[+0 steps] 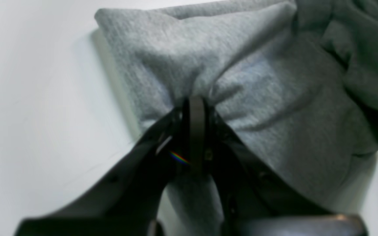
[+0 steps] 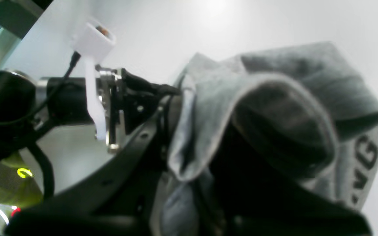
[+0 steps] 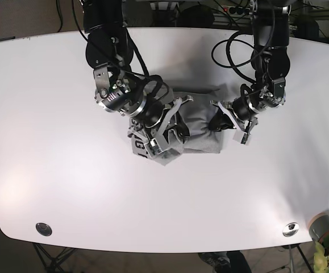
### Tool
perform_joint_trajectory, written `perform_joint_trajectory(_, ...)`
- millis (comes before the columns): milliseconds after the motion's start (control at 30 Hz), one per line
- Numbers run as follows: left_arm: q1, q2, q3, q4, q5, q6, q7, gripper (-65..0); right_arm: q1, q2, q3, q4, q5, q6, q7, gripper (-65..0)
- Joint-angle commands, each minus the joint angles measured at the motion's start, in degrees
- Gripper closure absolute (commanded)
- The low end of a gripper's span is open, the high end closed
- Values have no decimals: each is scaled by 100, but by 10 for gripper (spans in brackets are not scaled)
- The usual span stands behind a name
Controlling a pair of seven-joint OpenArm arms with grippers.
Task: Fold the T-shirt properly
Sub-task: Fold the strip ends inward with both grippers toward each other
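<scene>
Jaws pinching bunched, heather-grey T-shirt (image 3: 198, 133), black lettering

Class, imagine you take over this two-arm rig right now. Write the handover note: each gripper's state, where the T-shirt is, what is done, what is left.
Left gripper: shut on a pinch of the T-shirt, at the edge nearest that arm.
Right gripper: fabric is draped over it; the wrist view is too blocked to tell whether it grips.
T-shirt: bunched into a small bundle mid-table between the two arms, with black lettering showing at the right arm's side.
Done: the shirt is gathered and partly folded over.
Left: lay the fold flat, smooth it, release both grippers and withdraw them.
</scene>
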Motion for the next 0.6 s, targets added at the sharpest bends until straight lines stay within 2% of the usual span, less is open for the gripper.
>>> perform_joint_trajectory(0,45,-25,19,-5,310,42,402,0,149,-15,-181,41,-48,8,305,-24)
perform_joint_trajectory(200,45,-25,19,-5,310,42,402,0,378,-41,-401,-442,-65,0,332,-25)
perform_joint_trajectory(400,45,-25,19,-5,310,42,402,0,387,-41,-410,-759,-56,0,675,-33)
perform_joint_trajectory(467,45,-25,19,-5,310,42,402,0,439,-41,-410,-873,-65,0,683,-76)
perform_joint_trajectory(567,45,-25,19,-5,292,42,402,0,474,-41,-410,-961,-65,0,683,-205)
